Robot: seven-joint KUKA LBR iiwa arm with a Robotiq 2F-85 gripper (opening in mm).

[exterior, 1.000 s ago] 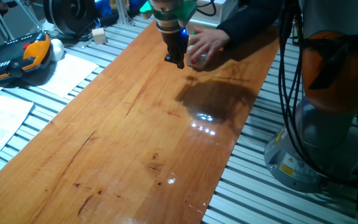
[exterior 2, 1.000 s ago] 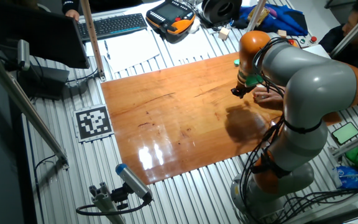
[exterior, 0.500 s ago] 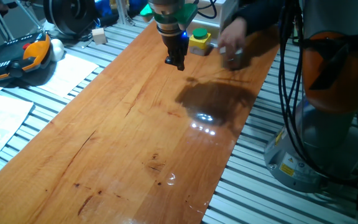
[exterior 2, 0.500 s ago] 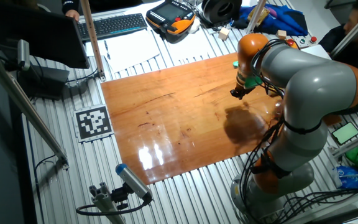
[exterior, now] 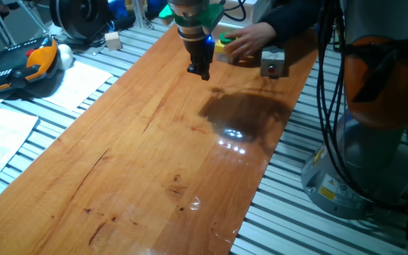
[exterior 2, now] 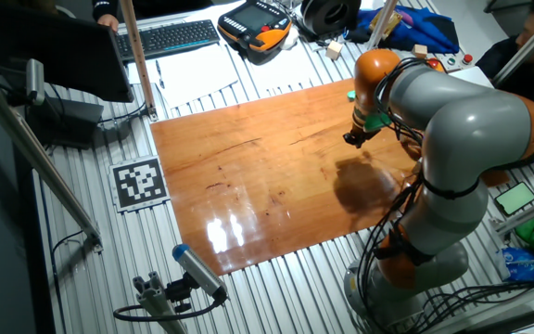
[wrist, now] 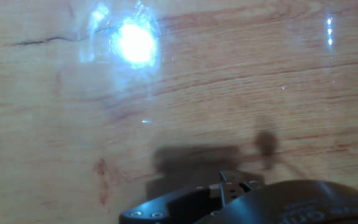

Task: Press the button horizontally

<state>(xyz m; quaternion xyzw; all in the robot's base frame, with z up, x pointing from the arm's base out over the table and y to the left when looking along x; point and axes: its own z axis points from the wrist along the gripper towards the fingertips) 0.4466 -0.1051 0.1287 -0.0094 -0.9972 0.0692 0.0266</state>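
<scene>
The button [exterior: 226, 39] is green and sits on a small yellow box [exterior: 222, 47] at the far end of the wooden table [exterior: 154, 142]. A person's hand [exterior: 250, 41] rests against the box. My gripper [exterior: 200, 71] points down at the table just left of and in front of the box, apart from it. In the other fixed view my gripper [exterior 2: 350, 139] hangs over the table's far right part and the box is hidden by my arm. In the hand view the fingertips [wrist: 232, 182] meet with no gap and hold nothing.
A small grey box [exterior: 273, 64] stands on the table right of the button box. The person's arm [exterior: 296, 18] reaches in from the far right. A teach pendant [exterior: 20, 67] and papers [exterior: 76, 81] lie left of the table. My robot base [exterior: 374, 106] stands at the right.
The person's hand set the grey box down at the right and came back to the yellow button box. My gripper has hardly moved.
</scene>
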